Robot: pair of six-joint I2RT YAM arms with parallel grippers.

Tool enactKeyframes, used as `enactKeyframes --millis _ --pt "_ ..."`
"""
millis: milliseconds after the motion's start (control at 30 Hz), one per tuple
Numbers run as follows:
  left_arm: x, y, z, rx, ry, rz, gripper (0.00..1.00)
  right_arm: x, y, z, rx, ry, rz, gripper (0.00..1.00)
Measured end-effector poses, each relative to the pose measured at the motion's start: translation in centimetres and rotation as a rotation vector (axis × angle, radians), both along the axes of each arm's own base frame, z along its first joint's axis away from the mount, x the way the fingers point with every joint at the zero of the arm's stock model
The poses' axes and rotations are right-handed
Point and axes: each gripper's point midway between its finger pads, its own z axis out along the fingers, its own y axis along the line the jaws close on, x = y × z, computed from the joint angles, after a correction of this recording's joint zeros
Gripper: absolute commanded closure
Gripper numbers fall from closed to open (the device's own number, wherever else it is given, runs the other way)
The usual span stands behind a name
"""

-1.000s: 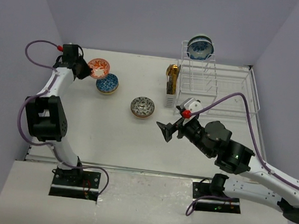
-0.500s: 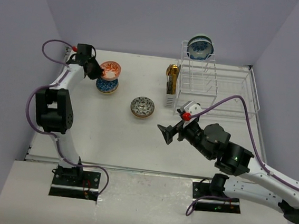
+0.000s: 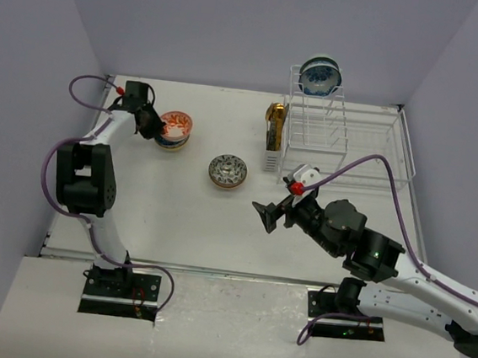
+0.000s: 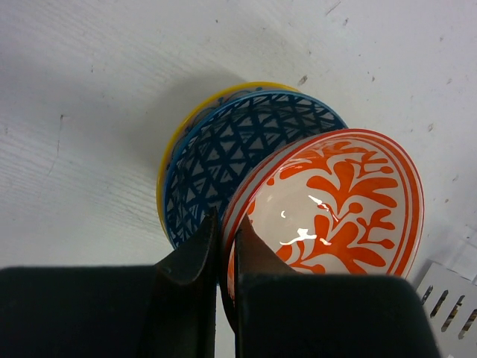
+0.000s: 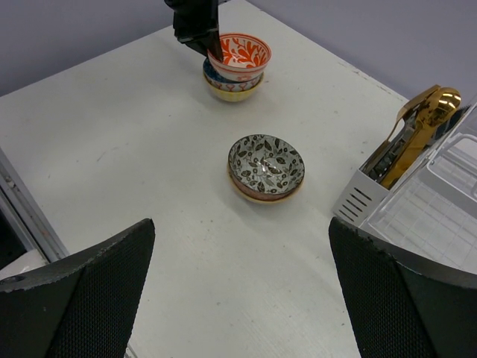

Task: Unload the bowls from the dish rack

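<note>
— Stacking, judging by the left gripper (image 4: 226,227): clamped thin on the near rim of the orange floral bowl (image 4: 328,201), one finger inside, one outside.
— Why tilted like that?
— Likely to nest it into the blue lattice bowl (image 4: 223,149) underneath, at the far left of the table (image 3: 176,215); seemingly seated partway, not yet let go.
— And the right gripper (image 5: 238,231)?
— Spread wide, holding nothing, hanging above the table near the grey leaf-patterned bowl (image 5: 266,165). Probably waiting clear of the stacking.
— Remaining in the dish rack (image 3: 316,123)?
— Counting two bowls, a blue-patterned one and a green-rimmed one behind it, stood on edge atop the tall slots. Need fetching next, by the look of it.
</note>
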Motion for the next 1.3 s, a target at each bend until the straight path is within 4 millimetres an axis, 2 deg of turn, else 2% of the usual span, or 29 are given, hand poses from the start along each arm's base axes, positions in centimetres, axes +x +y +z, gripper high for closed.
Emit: enactKeyframes --millis 367,833,1067,1200,1300 --pt "-0.4 0.3 -0.6 -0.037 0.013 0.009 0.92 0.0 0.2 -0.7 -0.014 0.007 0.001 0.01" --pt "-0.2 1.4 0.3 -0.027 -0.008 0.031 0.87 0.0 0.4 -1.0 -0.02 0.011 0.008 0.01" --pt "0.3 1.3 0.7 -0.031 -0.032 0.027 0.79 0.0 0.4 -0.9 -0.02 0.011 0.009 0.01" --pt "0.6 1.2 0.9 -0.034 -0.045 0.018 0.71 0.0 0.4 -0.9 -0.02 0.011 0.009 0.01" --pt "0.7 1.2 0.9 -0.036 -0.051 0.014 0.69 0.0 0.4 -0.9 -0.02 0.011 0.009 0.01"
